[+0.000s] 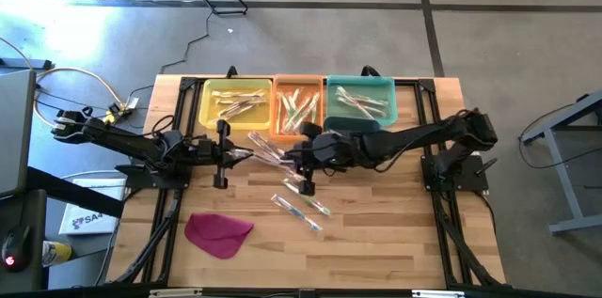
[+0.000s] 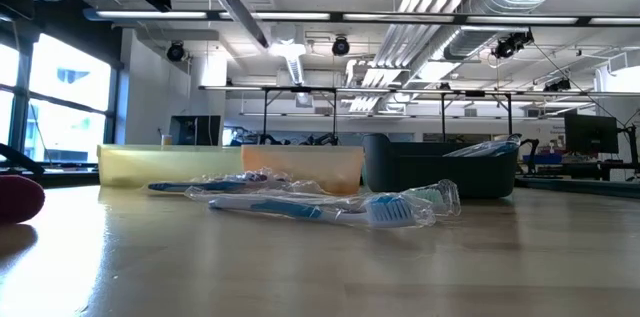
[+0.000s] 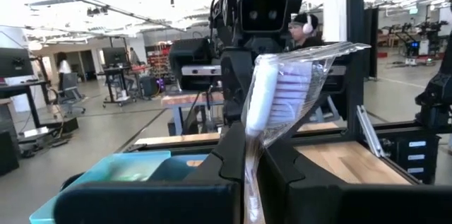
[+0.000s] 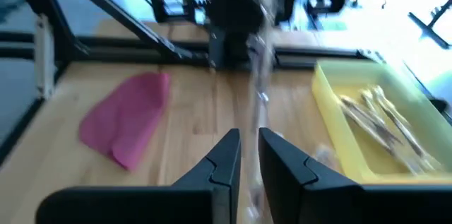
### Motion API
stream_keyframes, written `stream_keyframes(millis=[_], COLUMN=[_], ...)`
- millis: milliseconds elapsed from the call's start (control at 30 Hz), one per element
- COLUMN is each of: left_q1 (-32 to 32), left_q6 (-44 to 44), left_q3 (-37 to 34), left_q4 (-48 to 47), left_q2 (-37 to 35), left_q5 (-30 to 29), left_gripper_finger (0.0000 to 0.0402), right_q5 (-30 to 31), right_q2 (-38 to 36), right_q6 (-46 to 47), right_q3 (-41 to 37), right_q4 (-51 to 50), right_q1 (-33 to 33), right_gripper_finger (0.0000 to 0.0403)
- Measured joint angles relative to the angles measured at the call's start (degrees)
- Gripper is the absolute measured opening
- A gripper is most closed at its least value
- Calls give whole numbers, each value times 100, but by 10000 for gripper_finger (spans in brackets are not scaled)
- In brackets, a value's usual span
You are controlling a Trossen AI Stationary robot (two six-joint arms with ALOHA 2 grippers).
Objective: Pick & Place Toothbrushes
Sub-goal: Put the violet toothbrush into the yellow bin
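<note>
Right up against the left wrist lens, the left claw (image 3: 252, 143) is clamping a wrapped toothbrush (image 3: 272, 90), pinching it by the handle with the white bristle head standing up above the fingers (image 3: 233, 155). That grip is looking firm.

Facing it, just across the middle of the desk (image 1: 376, 232), the right claw (image 4: 249, 139) is hanging at the other end of the same wrapper, which is running straight from it to the left one. Whether it is gripping or merely framing the wrapper, I cannot tell.

So the held brush is hanging in the air between the two claws, above the boards and clear of them. This is looking like a hand-over, mid-desk, with the left arm taking charge.

Along the 12 o'clock edge three bins are waiting: yellow (image 1: 235, 86), orange (image 1: 296, 80) and teal (image 1: 360, 80), each already carrying brushes. The yellow one is sitting nearest the left arm, at about its 1 o'clock.

By my reading, the next move is calling for the right claw to be fully clear of the wrapper before the left arm is swinging the brush over a bin; otherwise the film may be tugging or twisting.

More loose brushes (image 1: 301, 206) are lying at 6 o'clock of the claws, and a magenta cloth (image 1: 218, 232) is resting at 7 o'clock.
</note>
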Motion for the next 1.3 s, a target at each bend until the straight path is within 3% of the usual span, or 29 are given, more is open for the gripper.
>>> stream_keyframes(millis=[200,333,633,800,967,1167,1300], left_q1=[0,0,1,2,84,877,1627], left_q6=[115,220,99,-133,-18,-52,-332], left_q3=[20,407,2184,2717,2750,2750,2750], left_q4=[-42,-628,-4366,-5273,-5312,-5492,-5779], left_q2=[-11,-15,18,18,62,401,840], left_q5=[-481,-1036,-3190,-3851,-4191,-4231,-3681], left_gripper_finger=[8,8,7,7,7,7,7], right_q5=[117,102,113,123,121,109,109], right_q2=[-332,-366,-366,-366,-366,-366,-366], right_q6=[383,885,1338,1334,1333,1391,1394], right_q3=[-4,-11,-144,-387,-598,-717,-726], right_q4=[-1228,-1891,-2210,-1924,-1611,-1497,-1490], right_q1=[-29,-31,-15,-15,-15,-15,-15], right_gripper_finger=[45,39,13,3,4,4,3])
